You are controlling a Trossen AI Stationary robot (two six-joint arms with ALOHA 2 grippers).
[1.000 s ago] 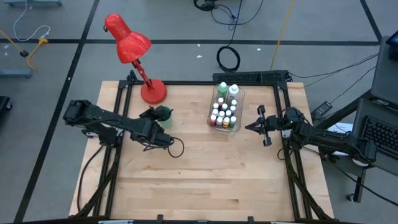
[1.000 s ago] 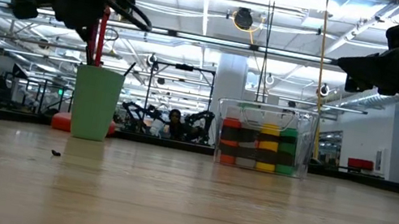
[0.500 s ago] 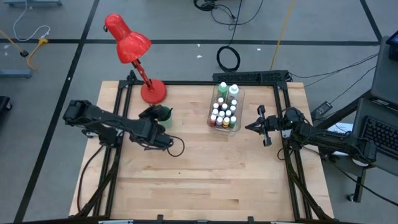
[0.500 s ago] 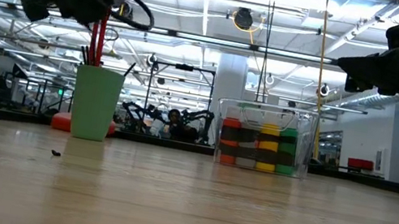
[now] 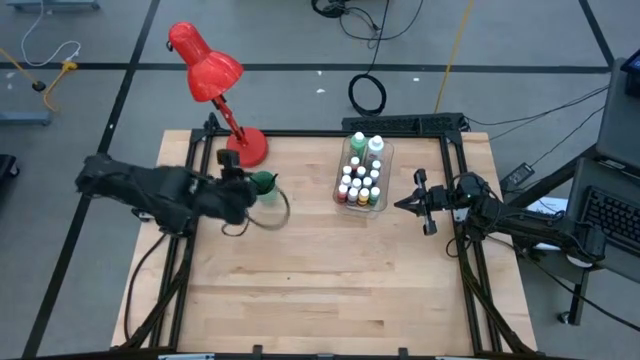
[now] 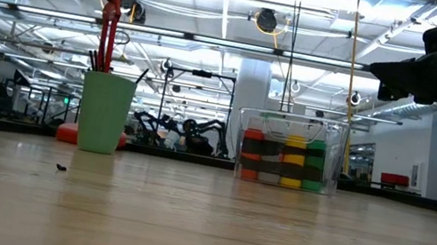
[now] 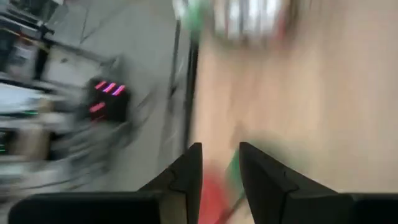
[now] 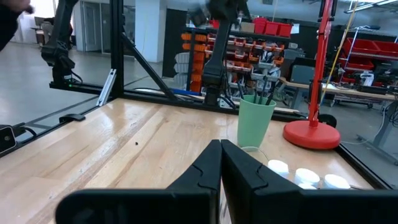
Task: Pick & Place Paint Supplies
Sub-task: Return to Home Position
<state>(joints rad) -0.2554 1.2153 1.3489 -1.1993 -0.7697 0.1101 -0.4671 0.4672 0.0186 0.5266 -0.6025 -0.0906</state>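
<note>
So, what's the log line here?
left pincer open, by green cup | right pincer shut, near bin | paint bottles in bin

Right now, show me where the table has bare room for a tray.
The half of the table away from the red lamp is bare wood. A narrower bare strip runs between the green cup and the clear bin. Crowded: the lamp's corner, with the cup and the left arm's jaws; the right arm's jaws hang beside the bin.

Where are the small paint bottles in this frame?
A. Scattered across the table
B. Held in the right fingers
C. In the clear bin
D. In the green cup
C: the high view shows the white-capped bottles packed together inside the bin.
</note>
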